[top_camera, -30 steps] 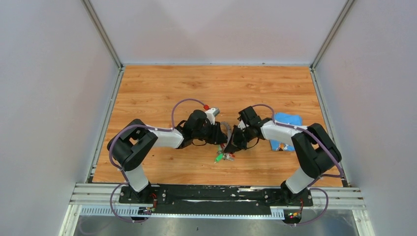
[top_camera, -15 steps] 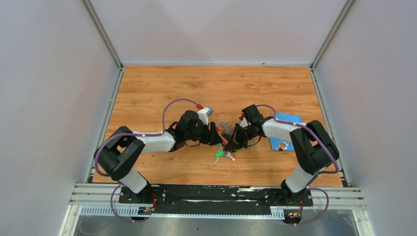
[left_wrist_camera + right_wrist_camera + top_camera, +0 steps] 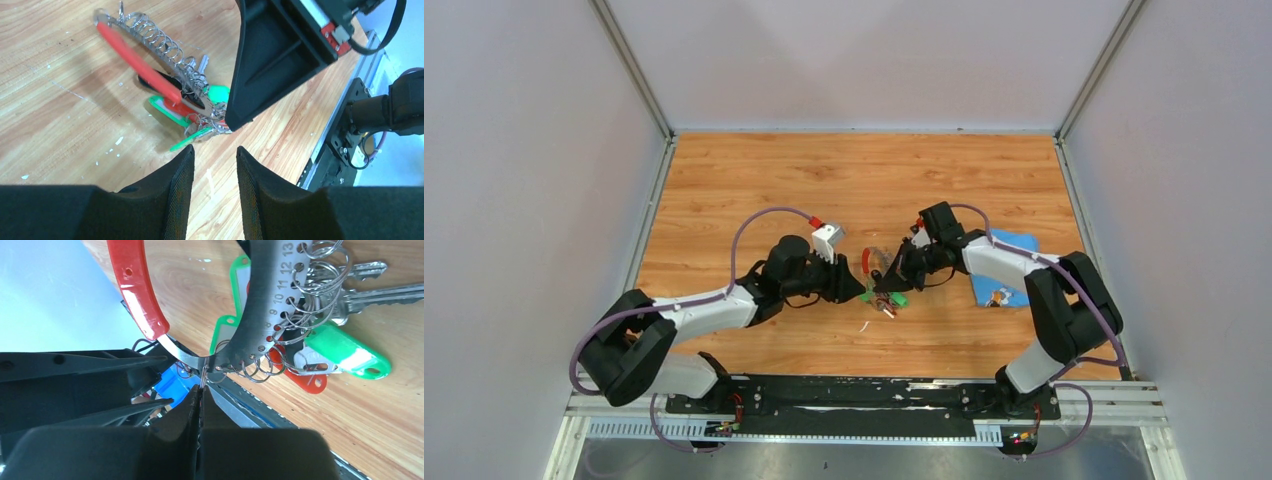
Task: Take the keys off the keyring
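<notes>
— Starting at the near edge, where do the two arms go?

— Both bend inward over the table (image 3: 754, 180) and meet near its middle, the left arm (image 3: 714, 308) from the left and the right arm (image 3: 1009, 262) from the right.

— How do the left jaws stand?

— Apart, with nothing between them. From the left wrist they hang low over the wood, just short of the keys (image 3: 200, 120) and not touching them.

— And the keys themselves?

— They hang bunched above the table between the two sets of jaws, silver blades with green and red tags. Each hangs by a small wire loop from the keyring (image 3: 265, 300).

— Where is the keyring?

— It is held up at a slant, its low end down among the keys. It is a grey numbered band joined to a red curved part (image 3: 137, 290), and its shadow falls on the wood beneath.

— The right jaws?

— Pressed together, clamped on a thin metal piece where the red part meets the band.

— Anything farther off?

— A blue cloth (image 3: 1014, 247) lies on the table to the right, partly under the right arm, well apart from the keys.
</notes>
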`<state>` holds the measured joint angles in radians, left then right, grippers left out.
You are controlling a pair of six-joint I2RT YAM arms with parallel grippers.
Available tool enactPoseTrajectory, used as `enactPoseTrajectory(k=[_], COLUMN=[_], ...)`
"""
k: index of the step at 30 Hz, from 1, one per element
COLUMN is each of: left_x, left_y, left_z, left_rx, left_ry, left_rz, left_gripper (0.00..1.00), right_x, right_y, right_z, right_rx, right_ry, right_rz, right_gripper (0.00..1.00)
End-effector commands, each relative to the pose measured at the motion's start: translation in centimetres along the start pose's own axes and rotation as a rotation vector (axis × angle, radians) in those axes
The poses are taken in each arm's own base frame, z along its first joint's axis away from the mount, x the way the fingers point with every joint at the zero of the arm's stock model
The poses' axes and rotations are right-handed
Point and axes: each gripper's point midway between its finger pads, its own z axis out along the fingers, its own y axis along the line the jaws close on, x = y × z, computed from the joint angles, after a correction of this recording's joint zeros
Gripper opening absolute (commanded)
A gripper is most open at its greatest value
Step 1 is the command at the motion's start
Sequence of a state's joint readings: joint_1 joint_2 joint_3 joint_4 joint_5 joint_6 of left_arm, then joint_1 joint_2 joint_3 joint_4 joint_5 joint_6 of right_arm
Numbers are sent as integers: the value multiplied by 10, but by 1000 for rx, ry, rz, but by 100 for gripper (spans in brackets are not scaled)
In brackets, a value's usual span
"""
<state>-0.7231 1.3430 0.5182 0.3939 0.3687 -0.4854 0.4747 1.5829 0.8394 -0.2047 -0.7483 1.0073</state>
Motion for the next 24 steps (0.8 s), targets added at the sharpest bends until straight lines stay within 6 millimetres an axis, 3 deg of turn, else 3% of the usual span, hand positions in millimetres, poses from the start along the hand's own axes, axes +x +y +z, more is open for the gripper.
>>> enactPoseTrajectory(k=[1,8,10,14,18,24], left_x=[9,2,1,-21,-18,-13], left_y=[2,18,13,-4,-16,-17], left_z=[-5,-6,-12,-27,-24,-7], left_rx=[-36,-121,-70,12,97,124], left_ry=[-9,-100,-188,-419,-462,-477], left_rz=[71,240,332,492,557,608], left_gripper=[39,42,42,45,46,46], right_x=[-3,-2,-2,0,1,2], right_y=[20,31,30,30,30,31], right_z=[-13,-18,-19,-21,-21,-22], right_rx=[-58,-84,-81,-78,-81,-88], right_ry=[0,-3,-6,-12,0,9], right_rz=[49,47,41,19,10,-1], right_gripper=[1,1,1,1,1,0])
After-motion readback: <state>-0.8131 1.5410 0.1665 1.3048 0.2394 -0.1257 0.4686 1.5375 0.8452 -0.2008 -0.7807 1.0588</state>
